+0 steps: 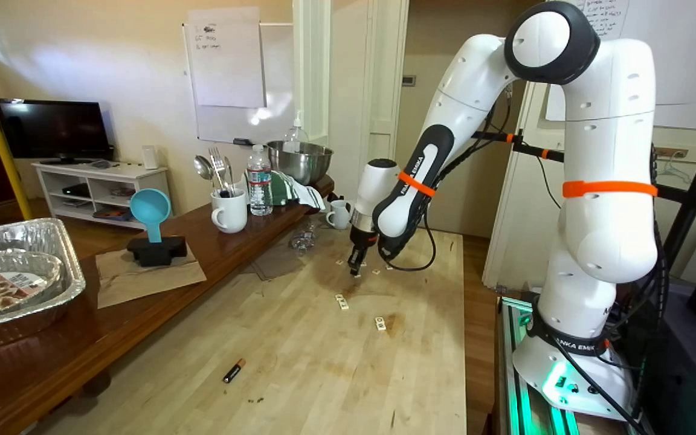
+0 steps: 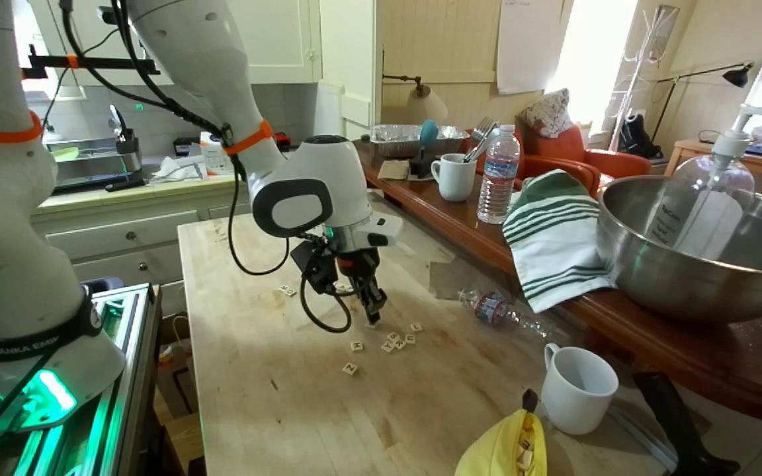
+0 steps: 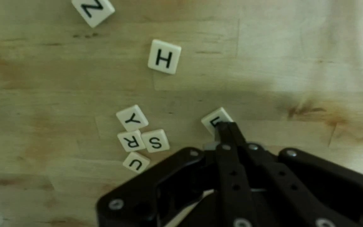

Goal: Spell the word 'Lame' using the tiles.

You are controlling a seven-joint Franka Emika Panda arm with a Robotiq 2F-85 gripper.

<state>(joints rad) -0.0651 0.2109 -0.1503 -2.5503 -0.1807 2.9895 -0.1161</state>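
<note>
In an exterior view, a pale wooden table (image 1: pixel 299 386) fills the lower middle, its right edge straight and a raised dark counter (image 1: pixel 100 326) bounding its left. The gripper (image 1: pixel 355 273) points down near the centre; below it lie an upper tile pair (image 1: pixel 343 305) and, farther right, a lower tile pair (image 1: pixel 380 324). A battery (image 1: pixel 234 370) lies at lower left with wide wood around it. In an exterior view, loose tiles (image 2: pixel 356 346) lie below the gripper at mid-frame, well apart from the table's left edge; a crushed bottle (image 2: pixel 495 309), white mug (image 2: pixel 579 396) and yellow pouch (image 2: pixel 497 446) crowd the right. In the wrist view, the fingers (image 3: pixel 230 135) are pressed together over a partly hidden tile (image 3: pixel 216 119); contact cannot be told. To their left, tile Y (image 3: pixel 132 118), tile R (image 3: pixel 131 141), tile S (image 3: pixel 155 141) and tile U (image 3: pixel 136 162) bunch together; tile H (image 3: pixel 164 56) lies higher, wood showing between.
</note>
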